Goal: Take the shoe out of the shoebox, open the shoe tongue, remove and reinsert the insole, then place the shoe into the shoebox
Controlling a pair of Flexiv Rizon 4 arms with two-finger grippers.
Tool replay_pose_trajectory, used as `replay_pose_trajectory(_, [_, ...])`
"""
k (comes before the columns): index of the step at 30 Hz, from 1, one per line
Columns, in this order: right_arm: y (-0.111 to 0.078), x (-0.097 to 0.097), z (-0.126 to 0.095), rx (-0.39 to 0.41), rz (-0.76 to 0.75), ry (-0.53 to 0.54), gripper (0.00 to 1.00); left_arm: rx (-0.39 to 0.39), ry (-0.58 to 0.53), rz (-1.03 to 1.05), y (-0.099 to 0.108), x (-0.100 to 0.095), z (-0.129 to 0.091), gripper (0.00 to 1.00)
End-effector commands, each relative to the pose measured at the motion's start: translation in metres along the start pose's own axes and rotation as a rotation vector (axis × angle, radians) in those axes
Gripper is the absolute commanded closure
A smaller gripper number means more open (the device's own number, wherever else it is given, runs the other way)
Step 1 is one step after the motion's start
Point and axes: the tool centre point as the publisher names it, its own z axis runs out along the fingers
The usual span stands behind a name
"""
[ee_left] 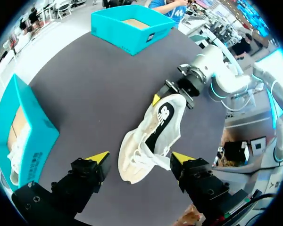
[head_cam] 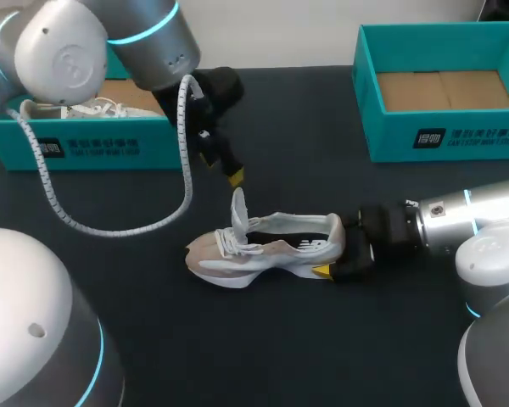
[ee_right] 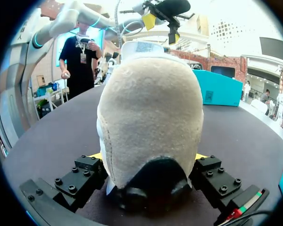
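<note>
A cream and beige shoe (head_cam: 267, 250) sits on its white sole about the middle of the dark worktop (head_cam: 322, 356), with its toe toward the left edge and its heel toward the right edge. The right arm comes in low from the right edge. Its end effector (head_cam: 339, 248) is closed on the shoe's heel, one yellow-tipped finger pressed to each side; the right wrist view shows the rounded beige heel clamped between the two black finger blocks. The white laces (head_cam: 233, 242) lie loose over the forefoot, and the tongue (head_cam: 238, 208) stands up almost straight from the opening, which shows a dark lining. Just beyond and above the tongue hangs the left end effector (ee_left: 140, 157), on the arm that comes in from the far left corner. Its fingers are spread wide and hold nothing; in the left wrist view the toe end of the shoe lies under the gap between the two yellow tips. In the far left corner stands a teal shoebox (head_cam: 76, 144) with a second pale shoe (head_cam: 85, 108) inside. In the far right corner is another teal shoebox (head_cam: 458, 136), its brown cardboard floor (head_cam: 445, 89) showing.
</note>
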Motion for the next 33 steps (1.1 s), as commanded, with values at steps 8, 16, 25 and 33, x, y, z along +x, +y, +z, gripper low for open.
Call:
replay_pose_trajectory(8, [-0.004, 0.002, 0.004, 0.001, 0.000, -0.001, 1.00, -0.093, 0.003, 0.728, -0.037, 0.040, 0.014, 1.00])
replay_pose_trajectory(16, [-0.004, 0.002, 0.004, 0.001, 0.000, -0.001, 1.00, -0.131, 0.040, 0.811, -0.043, 0.066, 0.040, 1.00])
replay_pose_trajectory(25, [-0.004, 0.002, 0.004, 0.001, 0.000, -0.001, 1.00, -0.185, 0.052, 0.777, -0.043, 0.068, 0.064, 1.00])
replay_pose_trajectory(33, [-0.004, 0.002, 0.004, 0.001, 0.000, -0.001, 1.00, -0.198, 0.041, 0.729, -0.041, 0.068, 0.072, 1.00])
